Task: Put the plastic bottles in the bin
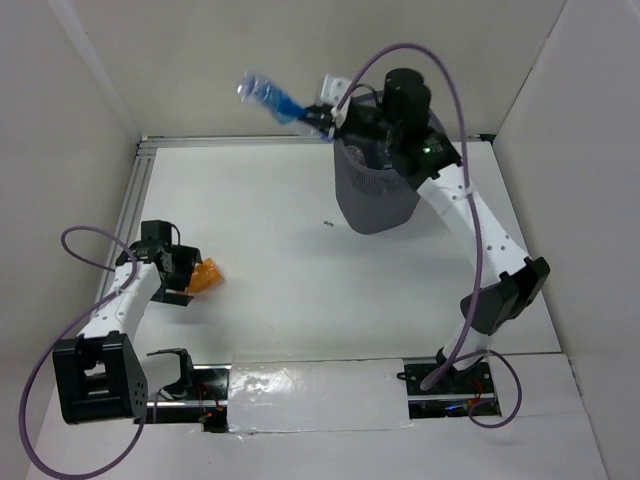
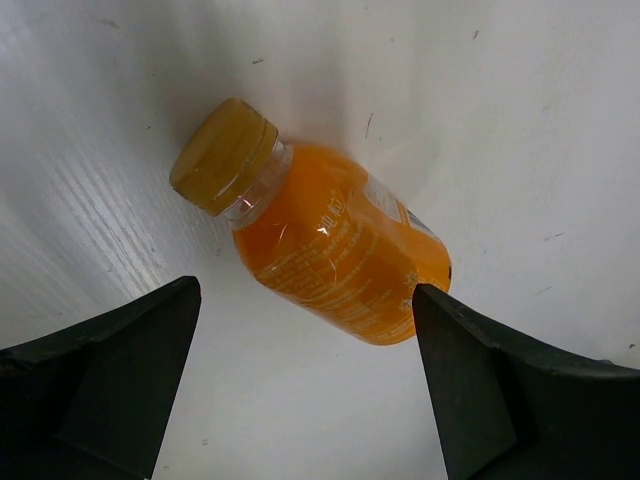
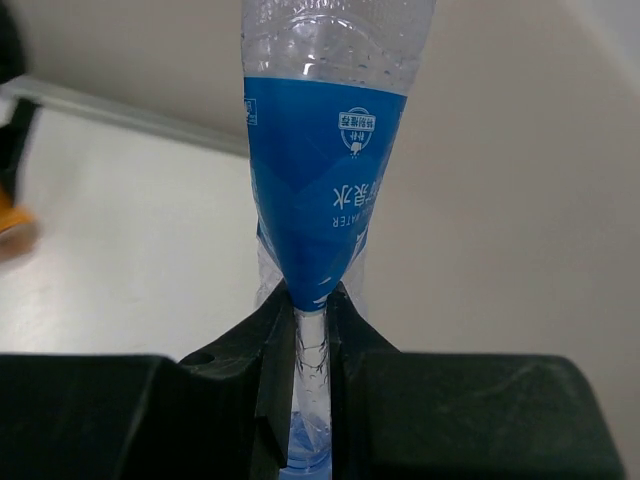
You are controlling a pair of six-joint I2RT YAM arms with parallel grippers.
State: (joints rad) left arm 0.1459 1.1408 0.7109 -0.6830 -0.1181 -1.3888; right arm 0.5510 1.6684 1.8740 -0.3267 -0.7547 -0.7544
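My right gripper (image 1: 318, 120) is shut on a clear plastic bottle with a blue label (image 1: 272, 97), crushing it flat between the fingers (image 3: 278, 340); the bottle (image 3: 325, 180) sticks out to the left, raised beside the rim of the dark grey mesh bin (image 1: 375, 195). A stubby orange bottle (image 1: 205, 275) lies on its side on the table at the left. My left gripper (image 1: 190, 280) is open just beside it; in the left wrist view the orange bottle (image 2: 330, 255) lies just beyond the fingertips (image 2: 470, 380), cap to the left.
The white table (image 1: 300, 270) is walled in on the left, back and right. The bin stands at the back right, partly covered by my right arm. A strip of tape runs along the near edge (image 1: 315, 395).
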